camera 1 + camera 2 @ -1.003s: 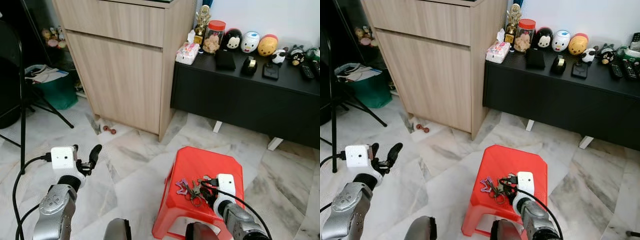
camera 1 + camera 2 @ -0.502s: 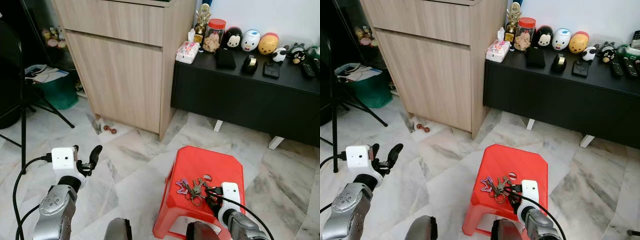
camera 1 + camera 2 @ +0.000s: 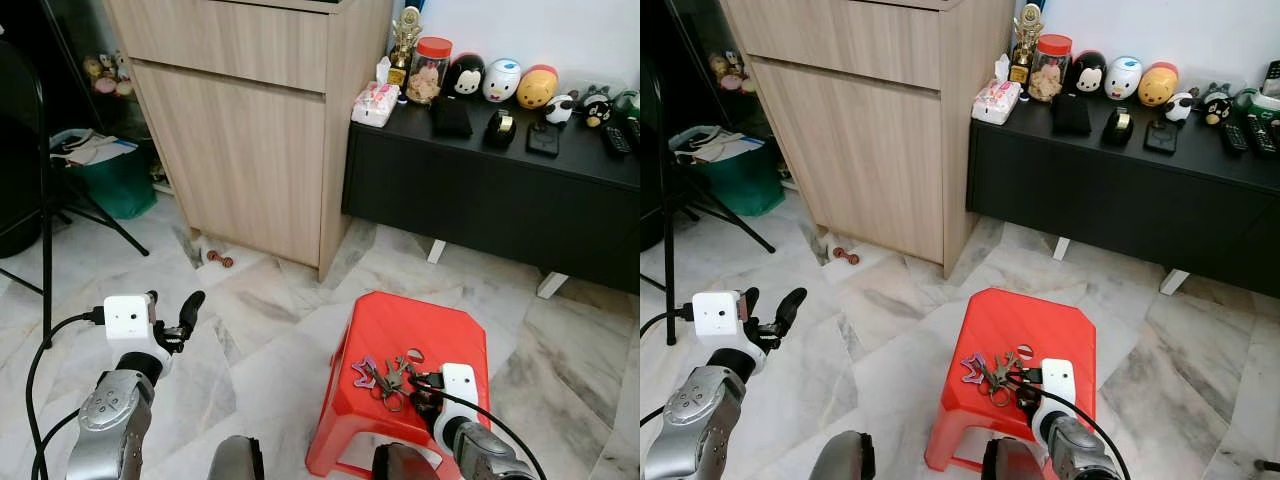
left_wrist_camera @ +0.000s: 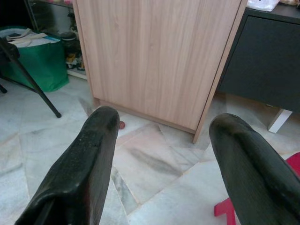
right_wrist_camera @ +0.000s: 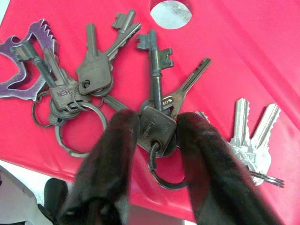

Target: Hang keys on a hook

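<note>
A bunch of keys (image 3: 385,377) with a purple carabiner lies on the near part of a red plastic stool (image 3: 420,320). My right gripper (image 3: 420,385) sits low over the stool's near edge, at the right side of the bunch. In the right wrist view its fingers (image 5: 117,140) stand close on either side of one key's head and ring (image 5: 157,129), pinching it. Further keys (image 5: 255,140) lie off to one side. My left gripper (image 3: 172,312) hangs open over the marble floor to the left of the stool, holding nothing.
A tall wooden cabinet (image 3: 240,130) stands ahead on the left, and a black low sideboard (image 3: 500,190) with toys and a jar on the right. A folding chair's leg (image 3: 95,212), a green bag (image 3: 115,180) and a small red thing (image 3: 218,260) are on the floor.
My right gripper has drawn back toward me along the stool, uncovering a hole in the stool's top. The bunch has hardly shifted. The left arm is still.
</note>
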You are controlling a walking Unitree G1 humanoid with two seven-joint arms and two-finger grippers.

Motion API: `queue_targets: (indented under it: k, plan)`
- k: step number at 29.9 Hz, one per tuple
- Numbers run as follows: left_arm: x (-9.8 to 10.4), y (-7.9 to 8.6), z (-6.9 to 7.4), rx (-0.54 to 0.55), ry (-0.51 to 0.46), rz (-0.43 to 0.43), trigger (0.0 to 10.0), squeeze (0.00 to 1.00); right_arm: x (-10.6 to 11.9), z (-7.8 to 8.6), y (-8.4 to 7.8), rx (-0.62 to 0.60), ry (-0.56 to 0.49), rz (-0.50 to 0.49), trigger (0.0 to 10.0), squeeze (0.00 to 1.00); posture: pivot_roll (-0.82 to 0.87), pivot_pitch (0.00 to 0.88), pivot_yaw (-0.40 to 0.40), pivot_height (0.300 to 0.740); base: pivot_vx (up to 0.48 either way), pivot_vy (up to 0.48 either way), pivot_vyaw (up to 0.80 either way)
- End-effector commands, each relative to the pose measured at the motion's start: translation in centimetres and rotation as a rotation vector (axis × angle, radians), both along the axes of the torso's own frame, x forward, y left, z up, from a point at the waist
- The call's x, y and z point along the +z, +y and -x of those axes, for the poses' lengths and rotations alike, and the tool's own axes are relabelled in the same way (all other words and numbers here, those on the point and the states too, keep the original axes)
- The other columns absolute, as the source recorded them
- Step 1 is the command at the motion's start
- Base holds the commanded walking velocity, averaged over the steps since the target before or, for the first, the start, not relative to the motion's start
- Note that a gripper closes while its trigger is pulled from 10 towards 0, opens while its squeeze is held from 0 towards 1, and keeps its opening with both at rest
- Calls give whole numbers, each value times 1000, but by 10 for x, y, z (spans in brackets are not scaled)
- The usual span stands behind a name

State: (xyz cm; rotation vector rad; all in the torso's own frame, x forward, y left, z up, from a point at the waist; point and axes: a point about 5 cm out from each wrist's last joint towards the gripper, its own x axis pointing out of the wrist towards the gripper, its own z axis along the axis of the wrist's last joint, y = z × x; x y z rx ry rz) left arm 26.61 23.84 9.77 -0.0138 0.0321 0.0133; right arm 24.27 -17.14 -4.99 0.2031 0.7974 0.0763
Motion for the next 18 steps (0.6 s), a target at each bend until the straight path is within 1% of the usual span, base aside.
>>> queue_targets:
  k: [1,11,16,18]
  plan:
    - [-4,0,2,-9,31,-24,10000,0,0,-1,0,-5,1,-9,0,0,63,80,-53,621,0,0,0]
    - [-5,-1,1,-12,36,-26,10000,0,2,-2,0,0,-5,-6,0,0,60,76,-54,621,0,0,0]
    - [-5,-1,0,-10,36,-26,10000,0,6,-8,-1,-6,-30,0,0,0,62,70,-56,621,0,0,0]
    - [-5,-1,-1,-8,35,-27,10000,0,9,-12,-1,-12,-55,-5,0,0,61,69,-56,621,0,0,0]
